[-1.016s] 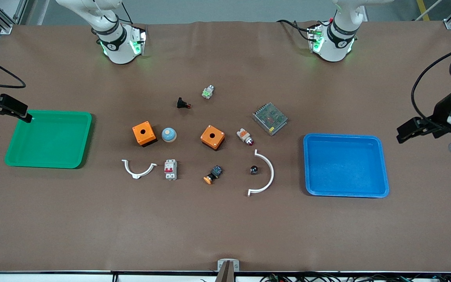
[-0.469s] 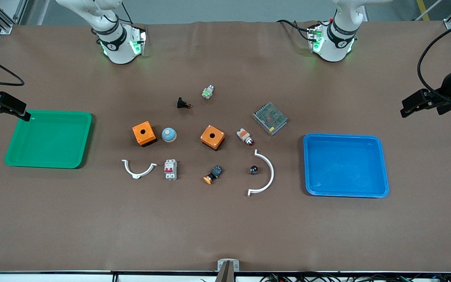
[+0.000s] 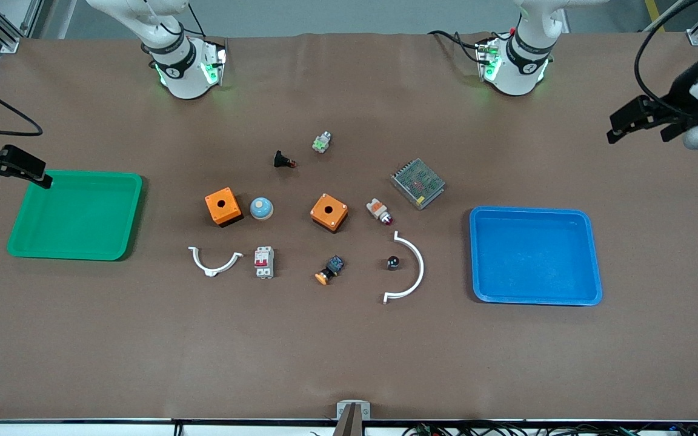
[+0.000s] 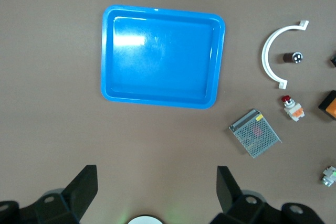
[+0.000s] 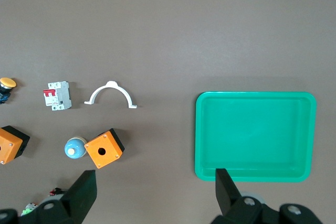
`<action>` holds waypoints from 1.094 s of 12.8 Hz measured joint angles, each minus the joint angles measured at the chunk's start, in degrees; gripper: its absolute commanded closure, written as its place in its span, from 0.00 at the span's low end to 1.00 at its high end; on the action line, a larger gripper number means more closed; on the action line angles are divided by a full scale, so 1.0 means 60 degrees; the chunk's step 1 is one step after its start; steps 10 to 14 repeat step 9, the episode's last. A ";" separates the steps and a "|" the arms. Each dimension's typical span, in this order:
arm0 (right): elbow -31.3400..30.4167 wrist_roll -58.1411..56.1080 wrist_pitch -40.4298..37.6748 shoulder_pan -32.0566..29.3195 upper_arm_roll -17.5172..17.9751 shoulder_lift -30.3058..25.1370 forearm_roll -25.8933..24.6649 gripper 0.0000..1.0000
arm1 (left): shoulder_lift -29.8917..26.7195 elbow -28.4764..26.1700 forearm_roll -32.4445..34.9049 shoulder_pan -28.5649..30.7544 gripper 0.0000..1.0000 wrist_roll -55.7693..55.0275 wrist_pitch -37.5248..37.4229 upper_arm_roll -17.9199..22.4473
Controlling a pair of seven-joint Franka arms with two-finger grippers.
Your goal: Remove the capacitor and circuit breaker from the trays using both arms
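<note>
The capacitor is a tiny black cylinder lying inside the large white arc; it also shows in the left wrist view. The breaker, white-grey with red levers, lies beside the small white arc; it also shows in the right wrist view. My left gripper is open and empty, up over bare table at the left arm's end; its wrist view shows only table between the fingers. My right gripper is open and empty over the green tray's corner, as its wrist view also shows.
A blue tray sits toward the left arm's end and a green tray toward the right arm's end. Between them lie two orange boxes, a blue dome, a metal mesh unit and several push buttons.
My left gripper has moved away from the blue tray toward the robots' side of the table. My right gripper has stayed almost in place. The parts have not moved.
</note>
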 measured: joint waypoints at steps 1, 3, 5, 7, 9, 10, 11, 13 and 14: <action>-0.0051 0.0000 0.0067 0.0000 0.0000 -0.0007 0.0000 0.00 | -0.0119 -0.0116 0.0249 -0.0162 0.00 0.0000 0.0018 0.0006; -0.0242 -0.0001 0.0267 0.0000 0.0000 -0.0092 0.0000 0.00 | -0.0196 -0.0190 0.0436 -0.0314 0.00 -0.0003 0.0035 0.0031; -0.0457 -0.0007 0.0339 0.0000 -0.0001 -0.0221 0.0000 0.00 | -0.0186 -0.0195 0.0439 -0.0307 0.00 0.0001 0.0056 0.0148; -0.0523 -0.0020 0.0351 -0.0008 -0.0006 -0.0252 0.0000 0.00 | -0.0149 -0.0184 0.0441 -0.0233 0.00 0.0013 0.0119 0.0242; -0.0578 -0.0027 0.0376 -0.0024 -0.0029 -0.0253 0.0000 0.00 | -0.0048 -0.0080 0.0441 -0.0208 0.00 0.0017 0.0205 0.0250; -0.0578 -0.0027 0.0376 -0.0024 -0.0029 -0.0253 0.0000 0.00 | -0.0048 -0.0080 0.0441 -0.0208 0.00 0.0017 0.0205 0.0250; -0.0578 -0.0027 0.0376 -0.0024 -0.0029 -0.0253 0.0000 0.00 | -0.0048 -0.0080 0.0441 -0.0208 0.00 0.0017 0.0205 0.0250; -0.0578 -0.0027 0.0376 -0.0024 -0.0029 -0.0253 0.0000 0.00 | -0.0048 -0.0080 0.0441 -0.0208 0.00 0.0017 0.0205 0.0250; -0.0578 -0.0027 0.0376 -0.0024 -0.0029 -0.0253 0.0000 0.00 | -0.0048 -0.0080 0.0441 -0.0208 0.00 0.0017 0.0205 0.0250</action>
